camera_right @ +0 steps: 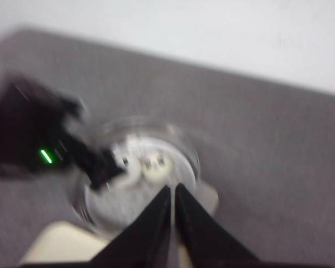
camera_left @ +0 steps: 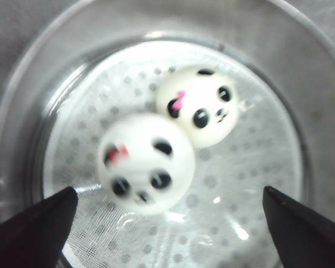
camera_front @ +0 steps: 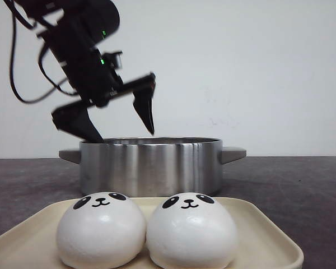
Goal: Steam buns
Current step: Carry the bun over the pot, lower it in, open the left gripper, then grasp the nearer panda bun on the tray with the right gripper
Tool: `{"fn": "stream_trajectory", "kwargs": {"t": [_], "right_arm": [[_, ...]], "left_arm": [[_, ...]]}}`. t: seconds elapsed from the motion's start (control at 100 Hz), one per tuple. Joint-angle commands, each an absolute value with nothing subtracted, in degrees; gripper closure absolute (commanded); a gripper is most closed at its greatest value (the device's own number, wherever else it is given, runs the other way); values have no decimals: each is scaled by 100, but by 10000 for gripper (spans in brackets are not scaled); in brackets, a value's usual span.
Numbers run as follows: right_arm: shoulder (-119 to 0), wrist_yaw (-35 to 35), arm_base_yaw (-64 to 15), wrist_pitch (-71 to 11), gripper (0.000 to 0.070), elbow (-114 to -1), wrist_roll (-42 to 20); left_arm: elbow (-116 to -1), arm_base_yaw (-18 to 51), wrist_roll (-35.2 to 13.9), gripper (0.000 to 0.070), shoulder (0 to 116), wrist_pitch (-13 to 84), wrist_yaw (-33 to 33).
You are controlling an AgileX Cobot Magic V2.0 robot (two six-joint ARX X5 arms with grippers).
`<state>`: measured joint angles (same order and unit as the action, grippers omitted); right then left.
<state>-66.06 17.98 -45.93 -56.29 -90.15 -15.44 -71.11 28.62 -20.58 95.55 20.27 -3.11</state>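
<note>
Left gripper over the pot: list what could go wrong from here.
1. The open left gripper hangs just above the pot rim; dropping carelessly, a finger could clip the steel edge.
2. The two buns in the pot touch and leave much of the steamer plate free, but further buns may still land on them.

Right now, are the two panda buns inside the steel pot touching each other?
Touching. In the left wrist view the nearer bun and the farther bun press side by side on the perforated steamer plate, with no gap between them.
</note>
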Motion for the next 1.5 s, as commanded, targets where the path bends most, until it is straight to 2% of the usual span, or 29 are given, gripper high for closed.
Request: {"fn": "stream_trajectory", "kwargs": {"t": [0.0, 0.17, 0.44, 0.49, 0.6, 0.65, 1.2, 1.24, 1.27, 1.3, 1.34, 1.35, 1.49], "right_arm": [[-6755, 1743, -4698, -5811, 695, -8995, -1614], [-6871, 1188, -4862, -5758, 695, -8403, -1992], [-6890, 526, -5321, -4910, 682, -6729, -3251], [-6893, 322, -5374, -4709, 606, -6416, -3461], [-7030, -123, -5476, -4375, 317, -5889, -3817], [-7155, -266, -5500, -4327, 262, -5749, -3898], [-8938, -982, -5614, -4145, 281, -5666, -3903], [-9019, -1002, -5614, -4150, 320, -5666, -3900], [-9059, -1004, -5614, -4150, 387, -5666, -3900], [-9085, -965, -5614, -4139, 495, -5666, -3887], [-9105, -869, -5618, -4101, 685, -5666, -3865], [-9105, -849, -5621, -4086, 700, -5666, -3857], [-9041, -698, -5618, -3848, 689, -5701, -3846]], "left_arm": [[-7255, 2884, -2062, 33, 9135, 1929, -296], [-7255, 2897, -2067, 34, 7942, 2082, -327], [-7255, 2971, -2051, 34, 6132, 2746, -322], [-7253, 2971, -2038, 34, 5889, 2805, -322], [-7255, 2969, -2010, 34, 5457, 2910, -276], [-7253, 2967, -1977, 34, 5332, 2926, -274], [-7253, 2969, -1868, 33, 5131, 3492, -279], [-7253, 2969, -1868, 33, 5131, 3494, -279], [-7253, 2969, -1868, 33, 5131, 3494, -279], [-7253, 2969, -1868, 33, 5131, 3496, -279], [-7253, 2969, -1868, 33, 5131, 3496, -279], [-7253, 2969, -1868, 33, 5131, 3494, -279], [-7253, 2969, -1868, 33, 5131, 3492, -279]]}}
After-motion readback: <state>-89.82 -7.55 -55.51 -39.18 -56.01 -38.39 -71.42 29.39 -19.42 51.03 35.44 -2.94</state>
